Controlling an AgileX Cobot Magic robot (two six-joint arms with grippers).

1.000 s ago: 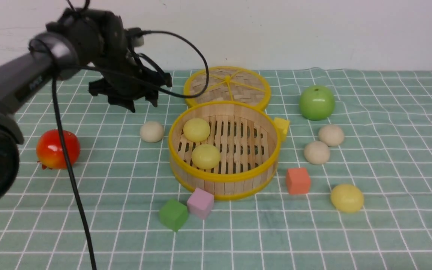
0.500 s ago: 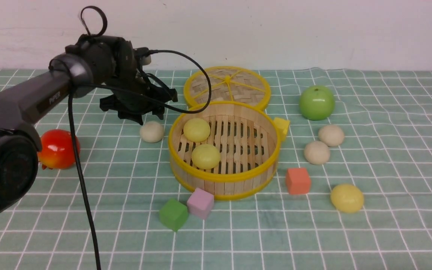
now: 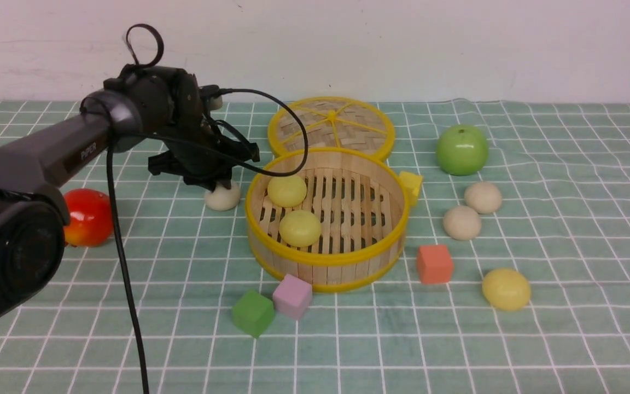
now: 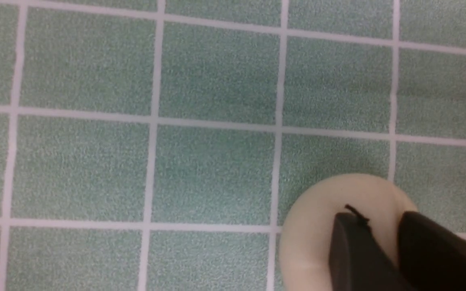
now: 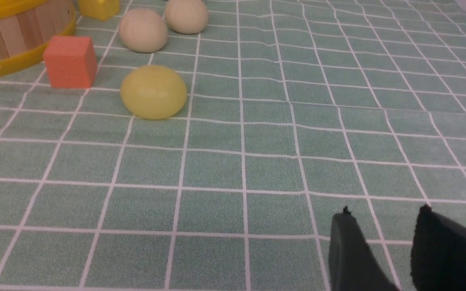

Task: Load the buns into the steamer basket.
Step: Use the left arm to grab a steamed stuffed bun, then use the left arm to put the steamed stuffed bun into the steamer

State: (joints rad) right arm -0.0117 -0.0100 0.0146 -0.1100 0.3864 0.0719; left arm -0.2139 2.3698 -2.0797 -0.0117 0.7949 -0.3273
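Cream-white bun (image 3: pixel 223 199) on the worktop (image 3: pixel 457 339) is now pinched in the left claw (image 3: pixel 215 185), which just dropped and clenched, steamer basket (image 3: pixel 348 268) just beside it, so lifting looks next.

The left end effector (image 3: pixel 214 183) comes down from high above the counter (image 3: pixel 457 339) onto the cream-white bun (image 3: pixel 222 199) at the steamer basket's (image 3: pixel 326 261) 9 o'clock, its fingers (image 4: pixel 350 250) narrowing from wide apart to pinching it.

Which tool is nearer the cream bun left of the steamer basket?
Left. The left tool is on the cream bun; the right tool hangs over cloth beyond the steamer basket.
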